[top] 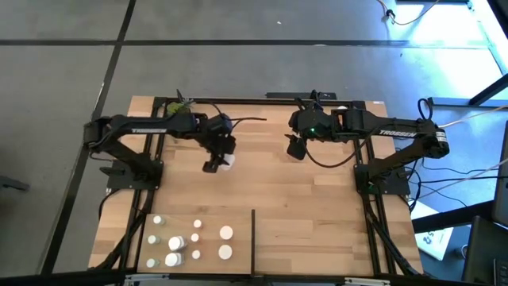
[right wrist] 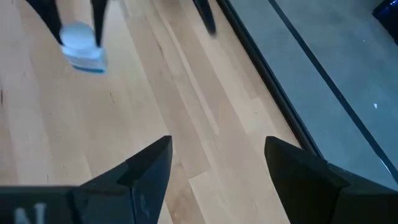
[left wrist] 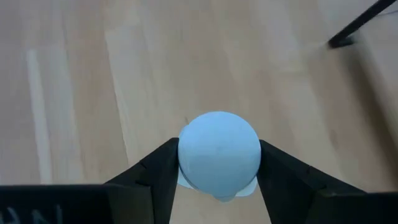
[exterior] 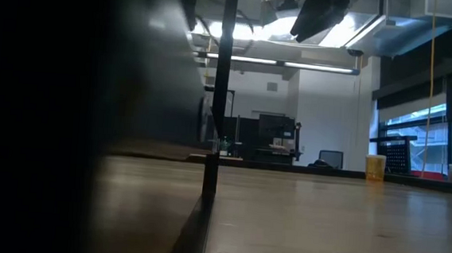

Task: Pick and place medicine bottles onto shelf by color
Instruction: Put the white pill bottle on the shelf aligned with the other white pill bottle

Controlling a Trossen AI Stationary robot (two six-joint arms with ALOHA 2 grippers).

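So we've got the left gripper [top: 223, 162] sitting over the middle-left of the shelf [top: 317, 206], jaws pinched in from both sides on a white-capped bottle [left wrist: 219, 158] — in the left wrist view the cap fills the gap between the fingers [left wrist: 155, 174] and looks centred. The right gripper [top: 295, 148] hangs over at about 1 o'clock from the shelf's centre, jaws wide, holding nothing.

The rest of the bottles [top: 190, 242] are bunched at roughly 7 o'clock, just left of the thin black divider [top: 253, 238]. Most look white; one or two near the left of the bunch look greenish, but we can't tell the colours reliably from up there.

What could go wrong, in our view:
- The grip seems to be up at the round cap, so the bottle could slip or swivel between the fingers during a move — then it lands tilted and rolls.
- That bunch is packed close. Setting this one down among them could knock a neighbour over.
- If the colour gets misread, it ends up on the wrong side of the divider.
- The right arm is fairly near; a wide swing by the left one could clip it.
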